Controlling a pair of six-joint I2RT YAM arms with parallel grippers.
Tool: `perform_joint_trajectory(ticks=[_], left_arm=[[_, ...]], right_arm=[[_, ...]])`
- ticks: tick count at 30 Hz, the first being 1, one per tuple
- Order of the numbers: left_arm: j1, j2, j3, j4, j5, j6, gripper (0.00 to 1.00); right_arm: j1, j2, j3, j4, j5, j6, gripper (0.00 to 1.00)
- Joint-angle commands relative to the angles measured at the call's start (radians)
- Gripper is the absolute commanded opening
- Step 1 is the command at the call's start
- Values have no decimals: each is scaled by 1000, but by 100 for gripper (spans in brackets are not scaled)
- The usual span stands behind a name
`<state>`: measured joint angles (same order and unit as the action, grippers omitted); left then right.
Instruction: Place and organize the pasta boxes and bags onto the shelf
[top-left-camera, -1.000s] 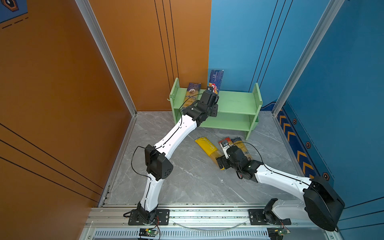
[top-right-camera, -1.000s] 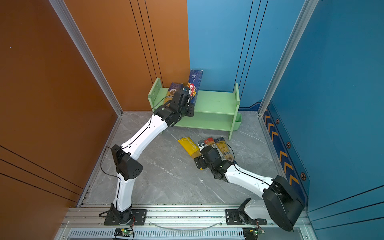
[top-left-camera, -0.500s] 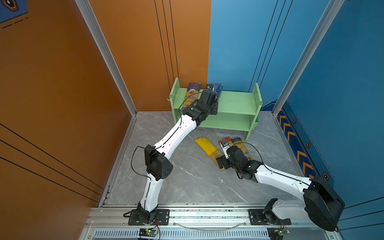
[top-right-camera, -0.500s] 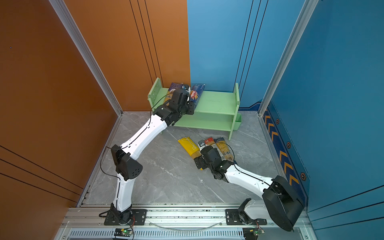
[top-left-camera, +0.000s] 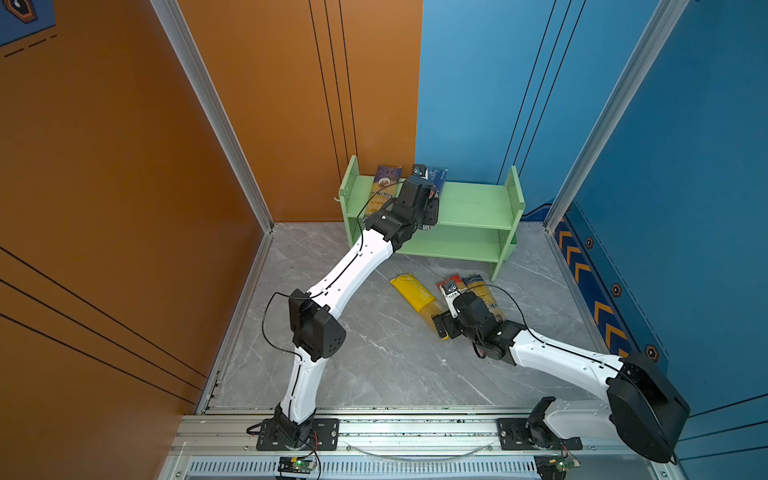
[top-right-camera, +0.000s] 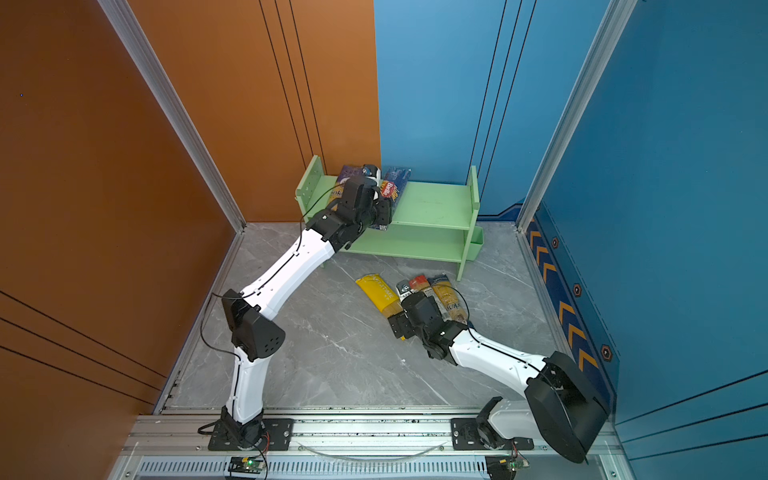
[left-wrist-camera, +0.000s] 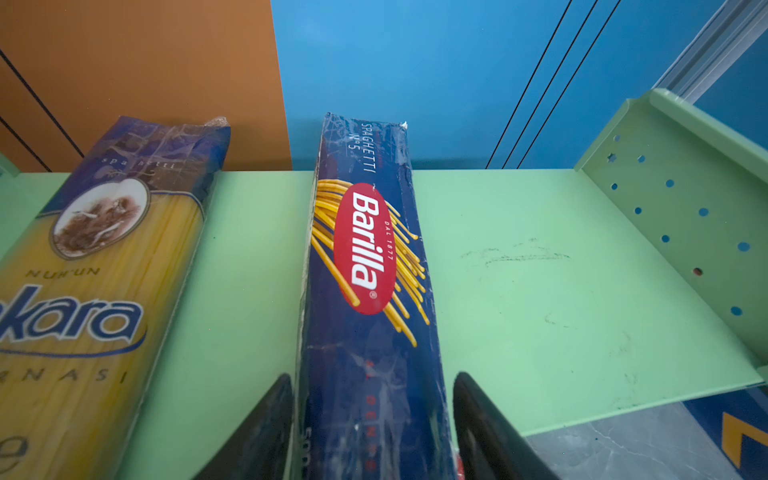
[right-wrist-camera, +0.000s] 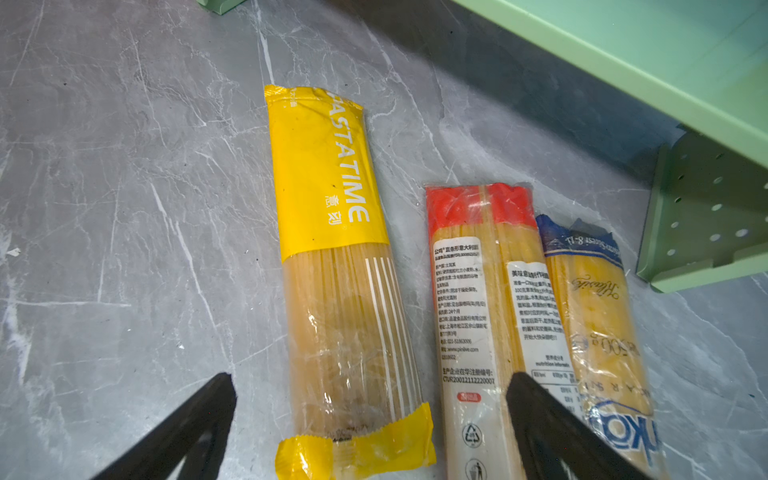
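Observation:
The dark blue Barilla box (left-wrist-camera: 365, 291) lies flat on the top tier of the green shelf (left-wrist-camera: 519, 299), next to a blue-and-yellow spaghetti bag (left-wrist-camera: 95, 291). My left gripper (left-wrist-camera: 372, 376) stands open astride the box's near end, with a gap at one finger. In both top views the box (top-left-camera: 434, 178) (top-right-camera: 392, 189) lies front to back on the shelf (top-left-camera: 469, 203). On the floor lie the yellow Pastatime bag (right-wrist-camera: 332, 208), a red-ended clear bag (right-wrist-camera: 478, 270) and another blue-and-yellow bag (right-wrist-camera: 594, 311). My right gripper (right-wrist-camera: 370, 376) hovers open over their near ends.
The shelf stands against the back wall; the right half of its top tier (top-right-camera: 436, 203) and its lower tier (top-left-camera: 453, 245) hold nothing. A side panel (right-wrist-camera: 706, 216) stands close to the floor bags. Orange and blue walls enclose the grey marble floor (top-left-camera: 374, 353).
The Barilla box, standing tall in my left gripper a second ago, has come down flat onto the top tier, and the left jaws have spread. The right arm has not moved.

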<state>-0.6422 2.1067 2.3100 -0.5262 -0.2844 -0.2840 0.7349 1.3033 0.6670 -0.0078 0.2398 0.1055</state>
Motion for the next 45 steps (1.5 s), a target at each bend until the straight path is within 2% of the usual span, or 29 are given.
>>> perform_joint_trajectory(ticks=[1, 12, 18, 29, 33, 35, 45], left_arm=[[2, -59, -3, 23, -2, 0, 72], [1, -160, -113, 52, 3, 9, 100], [3, -286, -270, 81, 46, 22, 98], [32, -627, -767, 240, 153, -5, 98], [52, -715, -905, 262, 172, -29, 98], [67, -753, -969, 255, 178, -51, 98], [124, -889, -1288, 269, 213, -160, 98]], right_arm=[[9, -28, -22, 3, 16, 7, 100], [8, -31, -13, -12, 16, -8, 100], [0, -27, 15, -31, 49, -34, 100], [-26, 48, 95, -42, 106, -73, 100], [-26, 77, 135, -55, 134, -82, 100], [-57, 98, 161, -63, 170, -87, 100], [-45, 305, 300, -157, 434, -49, 100]])
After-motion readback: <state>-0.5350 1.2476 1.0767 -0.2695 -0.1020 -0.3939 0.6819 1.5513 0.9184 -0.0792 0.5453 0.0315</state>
